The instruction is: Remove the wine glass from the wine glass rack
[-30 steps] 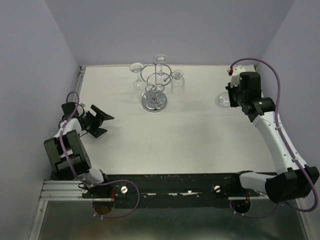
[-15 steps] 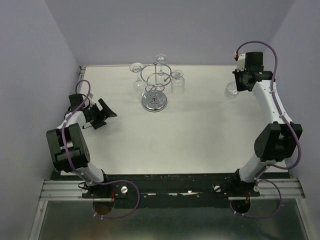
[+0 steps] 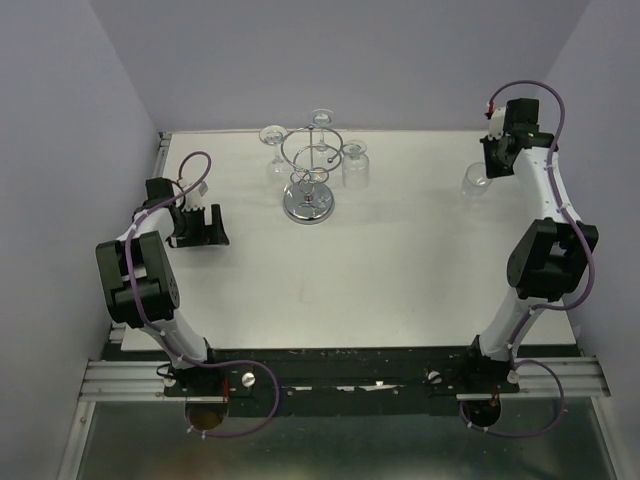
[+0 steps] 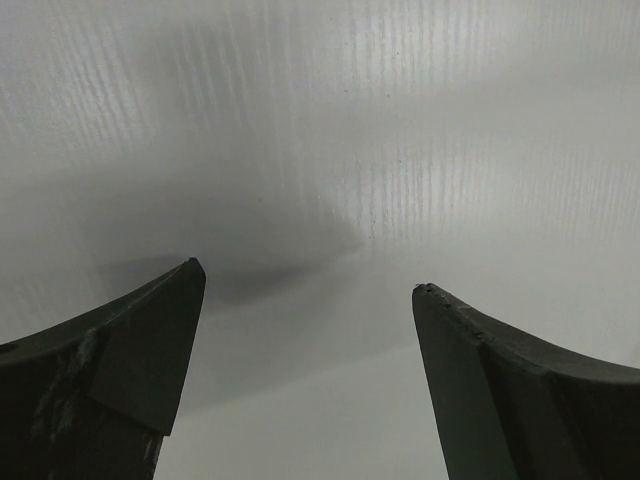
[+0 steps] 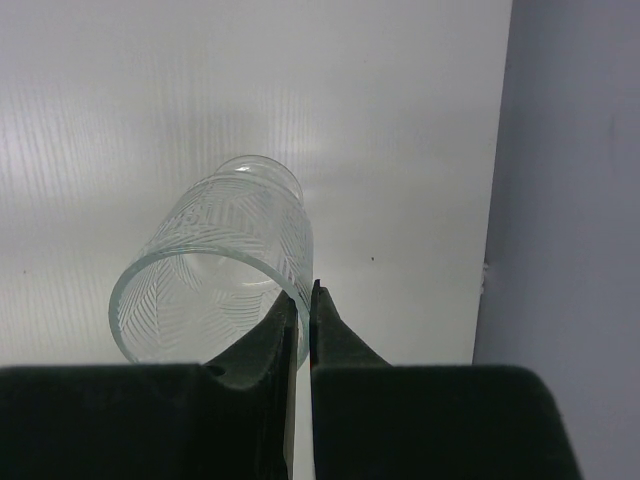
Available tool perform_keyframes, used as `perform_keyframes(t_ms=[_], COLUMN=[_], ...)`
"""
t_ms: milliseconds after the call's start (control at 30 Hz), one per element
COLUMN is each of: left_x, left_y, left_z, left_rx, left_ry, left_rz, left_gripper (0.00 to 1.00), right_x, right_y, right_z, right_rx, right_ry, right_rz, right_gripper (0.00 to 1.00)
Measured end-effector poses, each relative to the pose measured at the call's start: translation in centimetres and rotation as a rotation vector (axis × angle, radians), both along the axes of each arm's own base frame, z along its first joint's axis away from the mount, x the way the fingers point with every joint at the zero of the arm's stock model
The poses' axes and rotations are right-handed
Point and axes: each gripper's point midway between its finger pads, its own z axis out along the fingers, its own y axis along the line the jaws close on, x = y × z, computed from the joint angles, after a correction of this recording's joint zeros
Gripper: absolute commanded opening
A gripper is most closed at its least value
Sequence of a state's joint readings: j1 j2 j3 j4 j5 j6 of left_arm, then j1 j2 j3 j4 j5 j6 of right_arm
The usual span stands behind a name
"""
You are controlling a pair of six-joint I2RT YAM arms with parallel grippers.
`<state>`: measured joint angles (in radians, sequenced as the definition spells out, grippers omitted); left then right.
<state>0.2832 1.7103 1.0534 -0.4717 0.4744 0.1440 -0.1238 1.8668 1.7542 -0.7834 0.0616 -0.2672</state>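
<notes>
The chrome wine glass rack (image 3: 309,178) stands at the table's back middle, with wine glasses hanging on its left (image 3: 272,147), back (image 3: 321,120) and right (image 3: 355,164). My right gripper (image 3: 492,166) is at the far right, shut on the rim of a patterned clear wine glass (image 3: 475,180). In the right wrist view the fingertips (image 5: 303,298) pinch the glass wall (image 5: 225,260), one finger inside the bowl. The glass hangs over the table; its stem is hidden. My left gripper (image 3: 211,225) is open and empty over bare table at the left (image 4: 305,275).
The right wall (image 5: 570,200) runs close beside the held glass, just past the table's right edge. The left wall and a metal rail (image 3: 160,150) border the left gripper's side.
My right arm has carried the glass further right and back, away from the rack. My left gripper has turned and now points down at the table.
</notes>
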Motion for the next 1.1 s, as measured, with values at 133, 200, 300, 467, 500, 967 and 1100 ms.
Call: perform_keyframes(t_ms=[133, 200, 300, 467, 500, 967, 1100], left_x=[-0.4, -0.5, -0.3, 0.5, 0.6, -0.8, -0.8], left_y=[-0.8, -1.0, -1.4, -1.9, -2.1, -3.6, -3.6], left_z=[-0.2, -0.3, -0.3, 0.3, 0.4, 1.4, 2.0], left_rx=[0.010, 0.021, 0.037, 0.050, 0.053, 0.064, 0.067], left_ry=[0.017, 0.022, 0.017, -0.006, -0.011, -0.042, -0.060], left_rz=[-0.038, -0.052, -0.066, -0.083, -0.087, -0.121, -0.118], left_gripper=[0.99, 0.99, 0.99, 0.99, 0.99, 0.99, 0.99], right_x=[0.6, 0.9, 0.9, 0.8, 0.7, 1.0, 1.0], right_y=[-0.6, -0.9, -1.2, -2.5, -2.8, -3.1, -3.2], right_z=[-0.1, -0.7, -2.2, -4.0, -4.3, -5.8, -5.8], right_rx=[0.001, 0.005, 0.022, 0.039, 0.040, 0.059, 0.061], right_ry=[-0.005, 0.007, 0.038, 0.076, 0.081, 0.111, 0.111], right_rz=[-0.013, -0.022, -0.031, -0.063, -0.068, -0.083, -0.087], right_gripper=[0.01, 0.01, 0.01, 0.01, 0.01, 0.18, 0.44])
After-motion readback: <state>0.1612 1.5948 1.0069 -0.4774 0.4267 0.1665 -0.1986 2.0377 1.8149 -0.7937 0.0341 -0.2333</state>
